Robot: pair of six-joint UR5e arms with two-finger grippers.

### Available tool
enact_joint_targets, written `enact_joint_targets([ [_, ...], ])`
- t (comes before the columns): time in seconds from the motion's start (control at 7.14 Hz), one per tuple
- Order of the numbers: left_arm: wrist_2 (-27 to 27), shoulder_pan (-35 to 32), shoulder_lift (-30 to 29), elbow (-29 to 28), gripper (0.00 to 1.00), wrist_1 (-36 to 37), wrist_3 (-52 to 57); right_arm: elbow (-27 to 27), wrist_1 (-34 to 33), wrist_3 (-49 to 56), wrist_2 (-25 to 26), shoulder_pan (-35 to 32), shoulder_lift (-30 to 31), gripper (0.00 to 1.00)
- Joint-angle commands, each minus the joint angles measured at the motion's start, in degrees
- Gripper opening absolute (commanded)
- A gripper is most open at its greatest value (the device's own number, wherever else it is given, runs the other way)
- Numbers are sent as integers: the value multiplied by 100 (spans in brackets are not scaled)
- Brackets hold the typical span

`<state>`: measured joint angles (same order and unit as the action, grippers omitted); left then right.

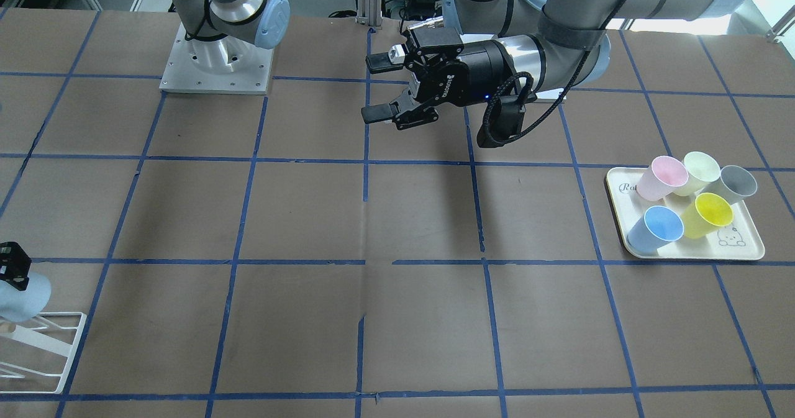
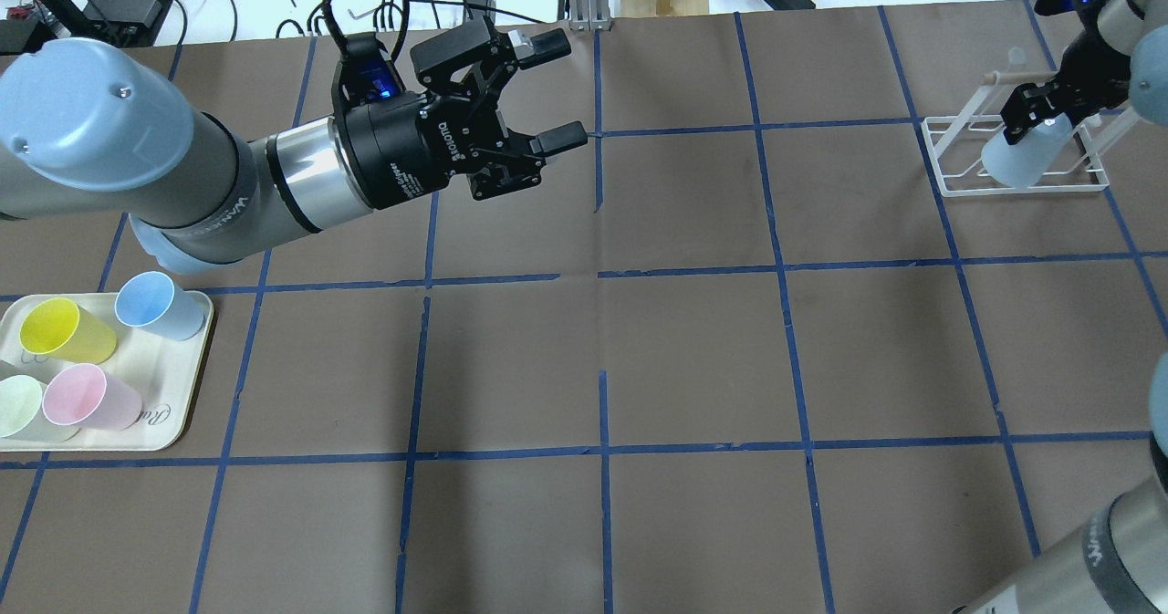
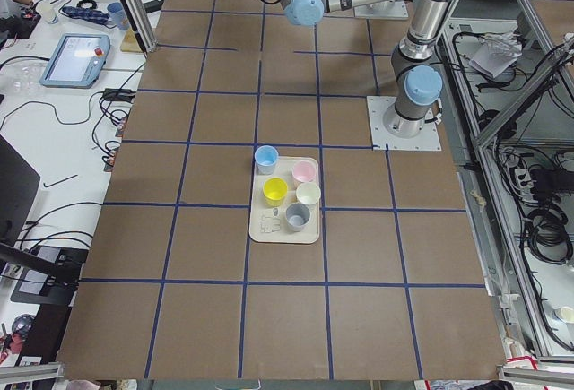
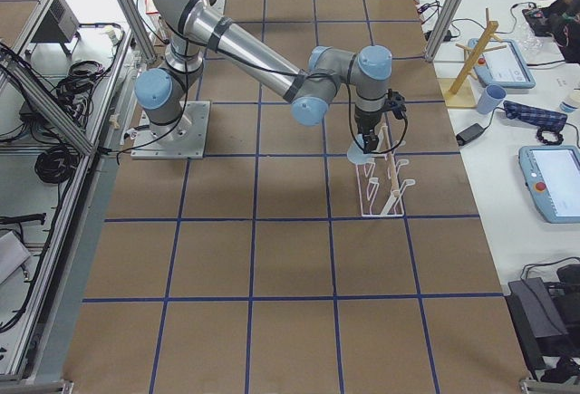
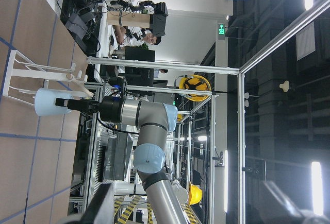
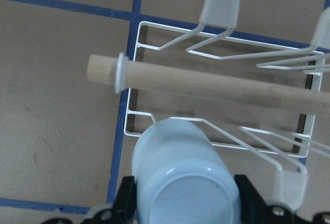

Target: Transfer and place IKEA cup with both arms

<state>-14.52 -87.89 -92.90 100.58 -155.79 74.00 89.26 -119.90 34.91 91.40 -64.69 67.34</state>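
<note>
My right gripper [image 2: 1034, 114] is shut on the IKEA cup [image 2: 1016, 160], a pale icy-blue tumbler. It holds the cup upside down and tilted over the white wire rack [image 2: 949, 153] at the far right of the table. In the right wrist view the cup's base [image 6: 184, 183] faces the camera, black fingers on both sides, just in front of the rack's wooden rod [image 6: 216, 82]. The cup also shows at the front view's left edge [image 1: 23, 295]. My left gripper [image 2: 557, 91] is open and empty, held above the table's middle back; it also shows in the front view [image 1: 376, 89].
A cream tray [image 2: 173, 409] at the table's left holds several cups, among them a periwinkle-blue [image 2: 160, 304], a yellow [image 2: 66, 331] and a pink one [image 2: 89, 397]. The rack has upright wire prongs [image 6: 221, 2]. Brown paper with blue tape lines covers the table.
</note>
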Motion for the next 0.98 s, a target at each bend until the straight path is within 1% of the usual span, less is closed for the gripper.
enact_joint_targets([
  [0.0,116,0,9,-4,100,-21,-193,-5,238,113,133,0,322,1],
  [0.28,55,-9,18,5,100,-48,-211,-5,729,130,115,0,857,0],
  [0.42,54,-9,18,5,100,-39,-237,4,853,174,89,0,1086,0],
  [0.56,115,-9,18,-3,100,-56,-237,-5,898,462,54,0,1262,0],
  [0.7,273,17,9,-21,100,-56,-202,-5,1299,517,-225,0,1473,0],
  [0.84,770,69,18,-38,100,-4,-185,4,1955,500,-1063,0,1640,0],
])
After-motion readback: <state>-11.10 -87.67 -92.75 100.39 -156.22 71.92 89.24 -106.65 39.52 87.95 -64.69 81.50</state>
